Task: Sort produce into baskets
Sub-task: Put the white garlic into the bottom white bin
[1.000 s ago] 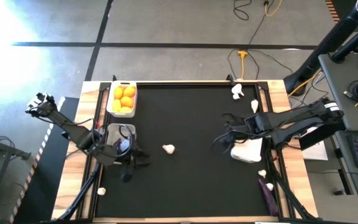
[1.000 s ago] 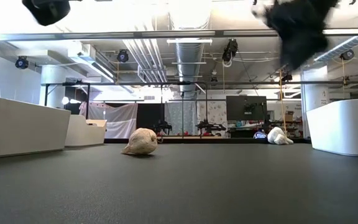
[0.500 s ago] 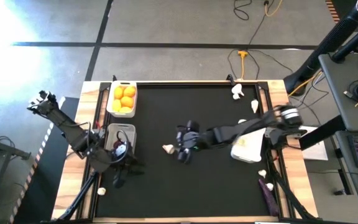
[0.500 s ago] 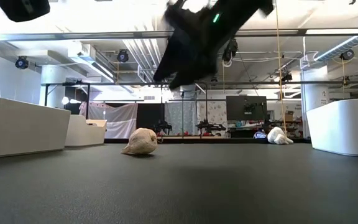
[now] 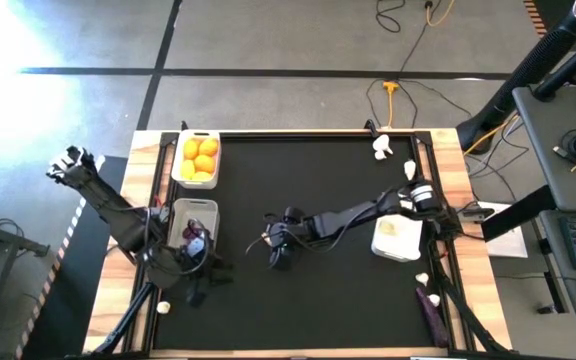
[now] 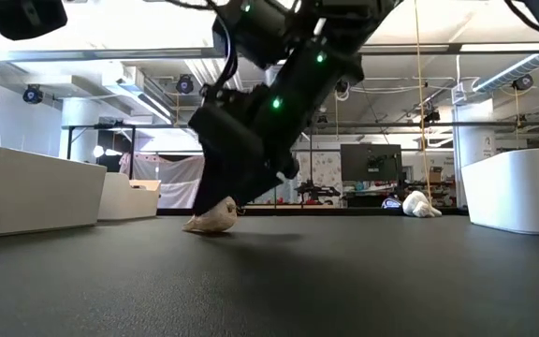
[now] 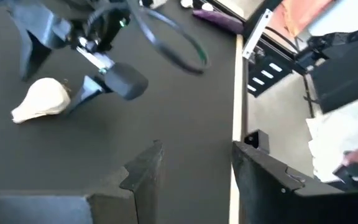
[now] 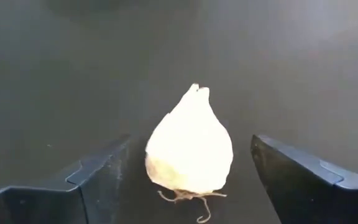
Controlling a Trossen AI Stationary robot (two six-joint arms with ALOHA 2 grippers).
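Fingers of the right gripper (image 8: 185, 180) stand wide apart, one on either side of a garlic bulb (image 8: 189, 149) that lies loose on the black bench (image 5: 308, 170) near its middle; neither finger appears to touch it, so the grasp looks set up but not yet made. Over by the left edge, the left gripper (image 5: 194, 275) sits just beside the nearer left bin (image 5: 194, 208), its fingers (image 7: 143, 171) parted with nothing between them. By my reading the sort is partly done. Three white bins show from above: the far left one (image 5: 197, 138) holds about four orange citrus fruits (image 5: 201, 158), the nearer left bin has something dark in it that may be eggplant, though the arm hides most of it, and the right bin (image 5: 399, 240) holds at least one garlic. Left out on the bench, as far as I can count, are the centre garlic, two more white bulbs near the far right corner (image 5: 382, 149), two small white bulbs by the right rail (image 5: 422, 279), another at the near left corner (image 5: 164, 307), and one purple eggplant (image 5: 430, 308) at the near right edge. No citrus remains loose.
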